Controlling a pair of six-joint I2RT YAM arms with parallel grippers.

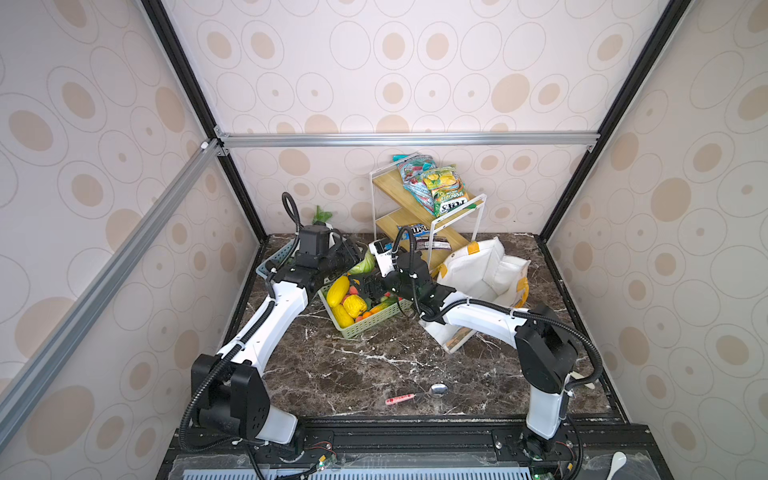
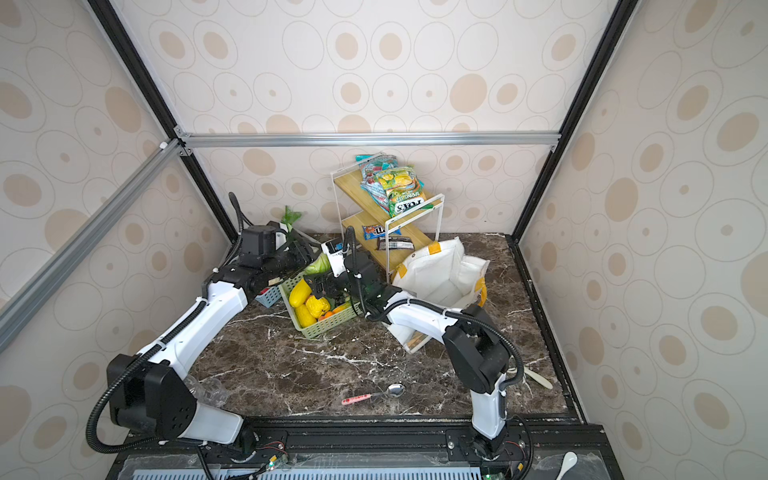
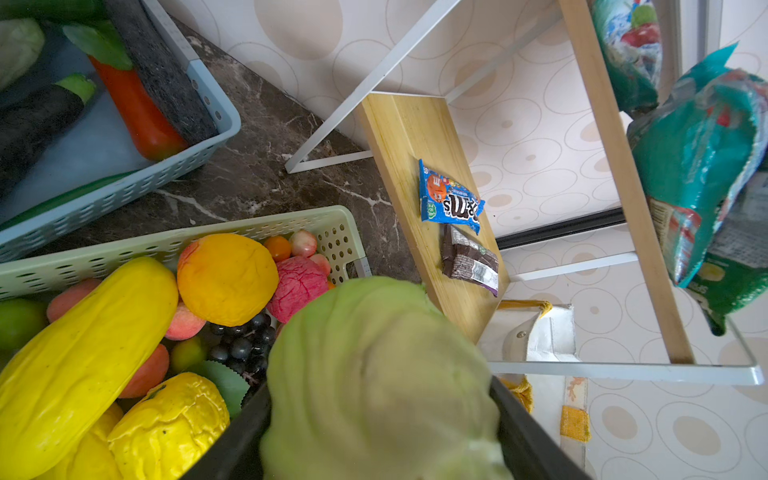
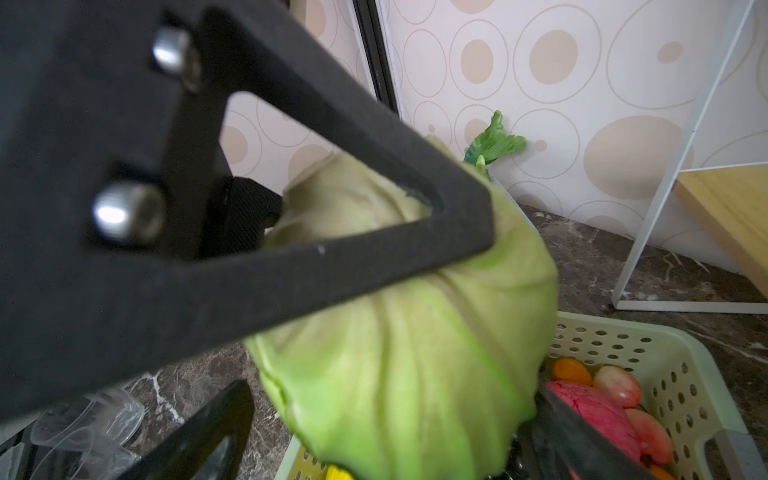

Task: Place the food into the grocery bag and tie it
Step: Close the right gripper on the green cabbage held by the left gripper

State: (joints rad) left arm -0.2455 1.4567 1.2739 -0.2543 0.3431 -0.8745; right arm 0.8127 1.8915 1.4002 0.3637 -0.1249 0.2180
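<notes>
While clamping the round light-green toy cabbage (image 3: 374,365) between its jaws, left gripper (image 3: 386,428) is holding it over the pale-green slotted plastic basket (image 3: 166,241) of toy fruit (image 3: 226,278). Opposite, right gripper (image 4: 390,415) is standing with jaws spread wide around that cabbage. Beyond, white fabric grocery bag (image 1: 482,266) is sitting open beside the wooden shelf rack (image 1: 415,212).

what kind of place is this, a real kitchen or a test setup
Probably a robot test cell staged as a kitchen corner: aluminium frame rails holding papered panels, a marble-look tabletop, toy fruit in a green plastic basket.
</notes>
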